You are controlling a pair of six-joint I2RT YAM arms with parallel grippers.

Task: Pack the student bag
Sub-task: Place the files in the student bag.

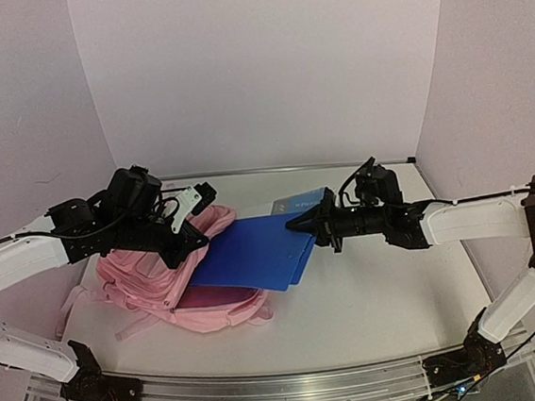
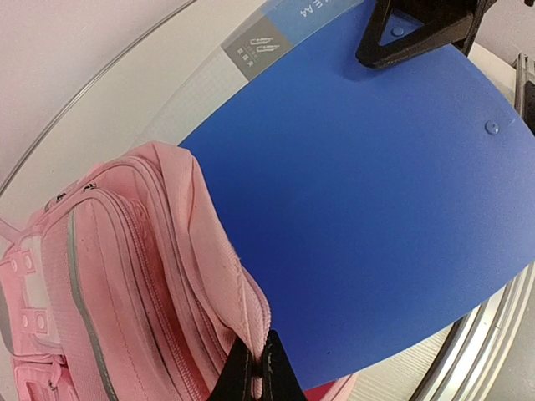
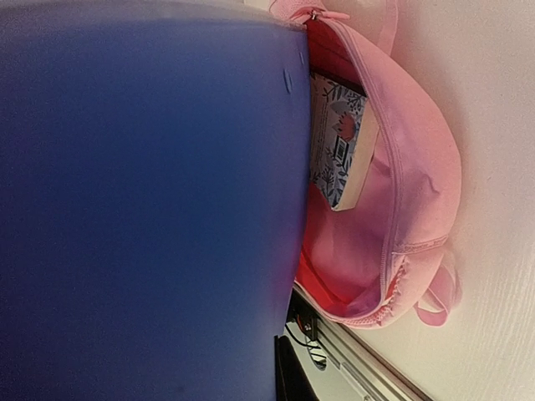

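As I read the top view, the whole move hangs on one line: the blue folder runs lengthways from the right pincer leftward to the student bag, so the bag lies straight ahead of that pincer along the folder's own long axis.

The bag rests on its side on the left half of the counter, with its mouth turned toward the right arm. The right pincer is pinching the folder at its right-hand edge, and the sheet is carried almost flat. Its far end overlaps the bag's mouth, though I cannot tell from these views how far it has entered.

The left pincer is pressed together on the pink rim of the opening, beside the zip, and lifts that lip above the folder's face. The left arm is the nearer one to the bag, and I judge that its job is only to hold the mouth agape.

Through the right wrist camera I see the lining and a patterned book already lying inside, just beside the folder's edge.

My judgement is that the coming push should go straight left under the raised lip. If the folder twists, its corner may snag the rim or the book.
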